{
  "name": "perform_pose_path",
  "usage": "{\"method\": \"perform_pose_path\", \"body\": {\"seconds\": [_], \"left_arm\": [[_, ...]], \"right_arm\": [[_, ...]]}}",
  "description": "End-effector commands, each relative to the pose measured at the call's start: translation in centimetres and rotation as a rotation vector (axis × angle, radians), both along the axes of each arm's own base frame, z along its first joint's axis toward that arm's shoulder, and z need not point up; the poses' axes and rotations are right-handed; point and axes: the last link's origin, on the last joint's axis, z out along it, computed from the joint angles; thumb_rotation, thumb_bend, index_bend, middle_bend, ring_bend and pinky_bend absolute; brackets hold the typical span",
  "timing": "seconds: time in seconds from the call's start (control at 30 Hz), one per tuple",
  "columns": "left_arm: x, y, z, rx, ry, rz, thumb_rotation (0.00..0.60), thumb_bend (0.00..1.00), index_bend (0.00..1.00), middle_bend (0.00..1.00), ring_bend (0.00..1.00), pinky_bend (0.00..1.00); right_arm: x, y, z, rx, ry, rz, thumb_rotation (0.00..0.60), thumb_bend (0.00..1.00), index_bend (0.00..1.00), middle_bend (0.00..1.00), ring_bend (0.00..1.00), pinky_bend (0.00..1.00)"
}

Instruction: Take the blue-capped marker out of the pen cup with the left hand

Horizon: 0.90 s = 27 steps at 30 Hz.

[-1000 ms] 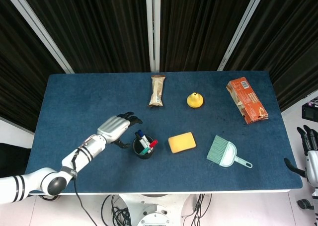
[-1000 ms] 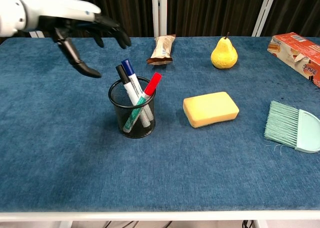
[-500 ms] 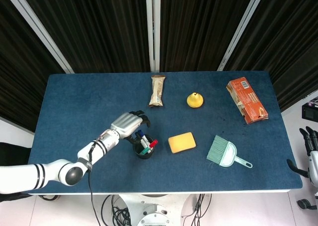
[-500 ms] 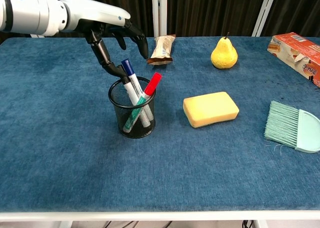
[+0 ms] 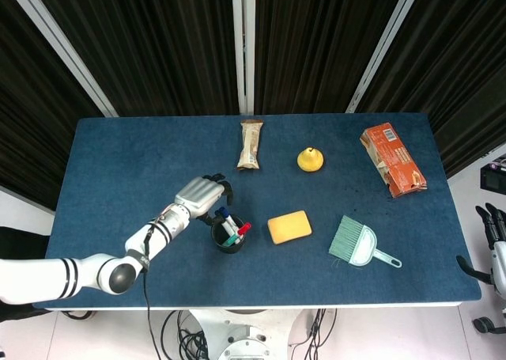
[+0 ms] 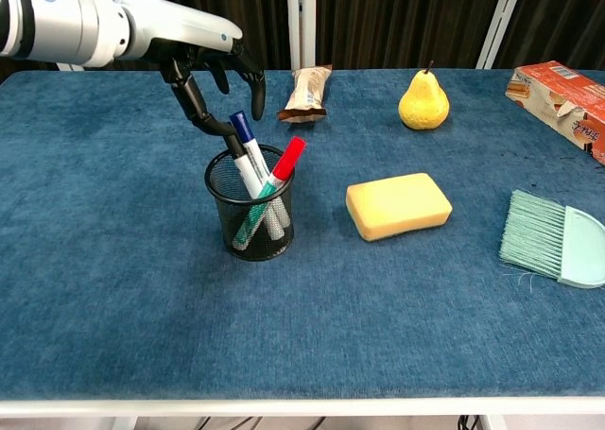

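A black mesh pen cup [image 6: 250, 211] [image 5: 229, 235] stands on the blue table, holding several markers. The blue-capped marker [image 6: 243, 129] [image 5: 224, 214] leans to the upper left, beside a red-capped marker [image 6: 291, 155] and a black-capped one. My left hand [image 6: 203, 55] [image 5: 202, 195] hovers just above and left of the cup, fingers spread and bent down. Its thumb [image 6: 201, 111] reaches down to the blue cap, touching or nearly touching it; nothing is gripped. My right hand [image 5: 493, 227] hangs off the table's right edge, fingers apart and empty.
A snack bar [image 6: 307, 92] lies just behind the cup, right of the left hand. A yellow sponge [image 6: 397, 205] sits right of the cup. Farther right are a pear [image 6: 423, 101], an orange box [image 6: 562, 88] and a green hand brush [image 6: 553, 238].
The left hand swept right from open table to the cup, its thumb coming down at the blue cap. In the last half second its fingers curled further in, the hand staying almost in place.
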Motion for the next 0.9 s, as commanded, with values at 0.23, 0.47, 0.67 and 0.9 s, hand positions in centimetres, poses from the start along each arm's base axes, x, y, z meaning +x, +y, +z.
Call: {"method": "perform_pose_path", "body": {"seconds": [0.23,0.47,0.67,0.9], "left_arm": [[-0.18,-0.01,0.12,-0.009,0.006,0.008,0.6,0.36,0.44,0.22,0.08,0.2],[-0.25,0.02,0.13,-0.014,0.005,0.015,0.6,0.37,0.44,0.22,0.08,0.2],[-0.11,-0.04,0.06,-0.021,0.003,0.012,0.6,0.37,0.47,0.22,0.08,0.2],[0.0,-0.09,-0.03,-0.027,-0.001,0.01,0.6,0.37,0.47,0.22,0.08,0.19]], "right_arm": [[0.01,-0.03,-0.15,0.01,0.004,0.0,0.6,0.16,0.0,0.0,0.0,0.0],[-0.02,0.05,-0.16,0.012,0.007,0.001,0.6,0.18,0.0,0.0,0.0,0.0],[-0.01,0.0,-0.23,0.014,0.008,0.001,0.6,0.18,0.0,0.0,0.0,0.0],[-0.16,-0.01,-0.2,0.017,0.008,-0.004,0.6,0.18,0.0,0.0,0.0,0.0]]}}
